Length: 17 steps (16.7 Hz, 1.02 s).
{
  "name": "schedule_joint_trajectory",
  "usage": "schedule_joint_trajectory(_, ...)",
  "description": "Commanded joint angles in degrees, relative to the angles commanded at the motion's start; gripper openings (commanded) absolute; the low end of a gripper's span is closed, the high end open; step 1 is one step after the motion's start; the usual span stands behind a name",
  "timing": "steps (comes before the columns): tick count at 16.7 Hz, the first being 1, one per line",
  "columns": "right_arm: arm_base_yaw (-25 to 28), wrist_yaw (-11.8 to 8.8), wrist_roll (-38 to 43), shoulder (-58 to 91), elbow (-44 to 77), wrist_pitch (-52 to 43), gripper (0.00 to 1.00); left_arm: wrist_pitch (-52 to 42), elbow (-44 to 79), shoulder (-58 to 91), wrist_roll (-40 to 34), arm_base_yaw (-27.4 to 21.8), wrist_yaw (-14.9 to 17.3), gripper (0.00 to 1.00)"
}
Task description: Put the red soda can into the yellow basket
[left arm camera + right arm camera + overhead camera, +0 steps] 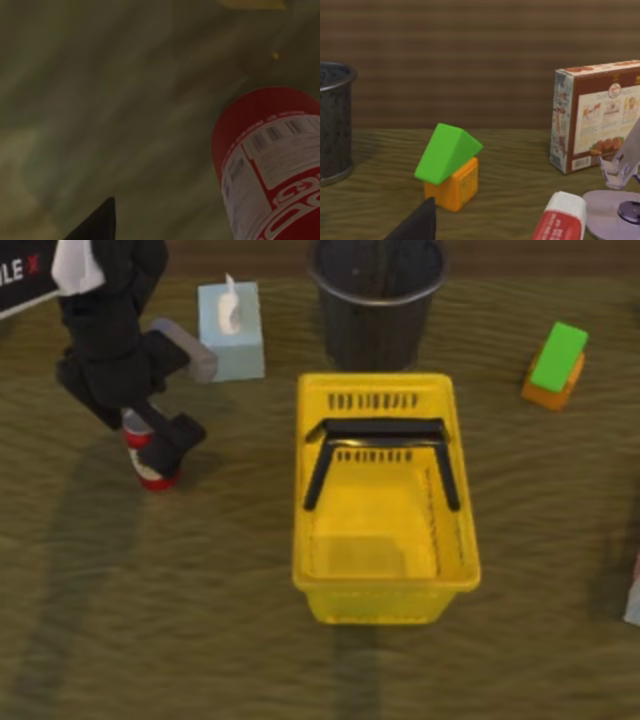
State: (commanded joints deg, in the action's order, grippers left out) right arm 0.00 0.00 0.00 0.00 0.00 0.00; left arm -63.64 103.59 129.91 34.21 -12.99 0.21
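Top view, nearest the camera: large yellow plastic rectangular basket (385,570) with slotted sides sits mid-table, black handles folded across its upper half, interior bare. Left of it and well apart, small red cylindrical soda can (150,455) stands on the table, silver top partly hidden. Left gripper (160,445) is down at the can, black fingers on either side of it; whether they grip or merely flank it, cannot tell. Left wrist view: can (270,165) close beside the camera, barcode and white label visible, one dark fingertip (97,222) at the frame edge.

Farther back: light-blue tissue box (232,332), round black mesh bin (378,295) just behind the basket, green wedge on orange block (555,365) at right.

Right arm out of the top view; its wrist view shows that block (451,172), a cereal-type carton (600,115), a red-and-white tube (560,217).
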Motion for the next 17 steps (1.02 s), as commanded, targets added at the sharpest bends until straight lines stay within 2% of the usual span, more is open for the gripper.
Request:
schedule_joint_trajectory(1, 0.0, 0.0, 0.0, 0.0, 0.0, 0.0, 1.0, 0.0, 0.0, 0.0, 0.0, 0.0, 0.0, 1.0)
schedule_joint_trajectory(14, 0.0, 0.0, 0.0, 0.0, 0.0, 0.0, 1.0, 0.0, 0.0, 0.0, 0.0, 0.0, 0.0, 0.02)
schedule_joint_trajectory(17, 0.0, 0.0, 0.0, 0.0, 0.0, 0.0, 1.0, 0.0, 0.0, 0.0, 0.0, 0.0, 0.0, 0.0)
